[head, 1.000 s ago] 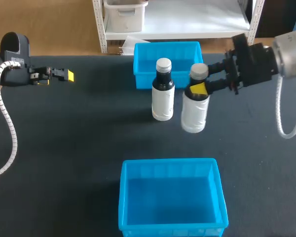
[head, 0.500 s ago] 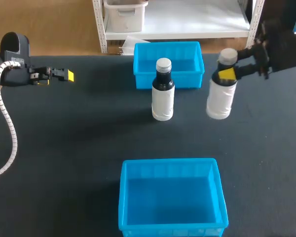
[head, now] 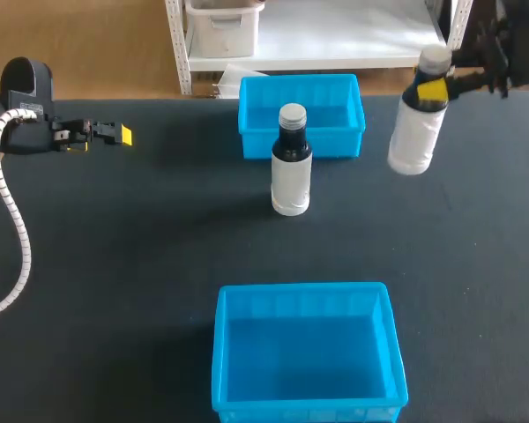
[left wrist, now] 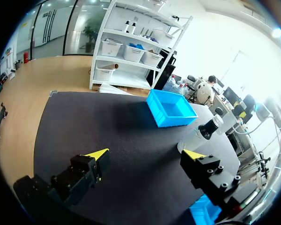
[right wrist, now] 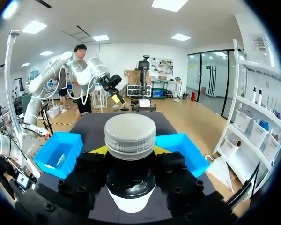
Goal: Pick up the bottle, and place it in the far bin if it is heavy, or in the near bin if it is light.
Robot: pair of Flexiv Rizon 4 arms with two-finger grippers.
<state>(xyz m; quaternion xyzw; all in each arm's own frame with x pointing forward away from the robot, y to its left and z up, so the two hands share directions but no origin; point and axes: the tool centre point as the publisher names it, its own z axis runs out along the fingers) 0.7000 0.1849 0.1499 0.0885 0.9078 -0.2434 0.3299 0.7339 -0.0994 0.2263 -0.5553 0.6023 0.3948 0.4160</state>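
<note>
My right gripper (head: 433, 89) is shut on the dark neck of a white bottle (head: 413, 132), which hangs clear of the table at the far right, slightly tilted. In the right wrist view the bottle's grey cap (right wrist: 130, 135) fills the space between the fingers of that gripper (right wrist: 130, 152). A second, similar bottle (head: 291, 169) stands upright just in front of the far blue bin (head: 254, 113). The near blue bin (head: 229, 352) sits at the table's front edge. My left gripper (head: 115, 134) hovers open at the far left, holding nothing, and appears the same in its own view (left wrist: 145, 157).
In the left wrist view, the far bin (left wrist: 171, 108) and the standing bottle (left wrist: 200, 135) lie ahead of the gripper. The right wrist view has the near bin (right wrist: 60, 152) on one side of the cap and the far bin (right wrist: 181, 145) on the other.
My right arm has carried the held bottle up and to the right, away from the standing bottle. The left arm has not moved.
</note>
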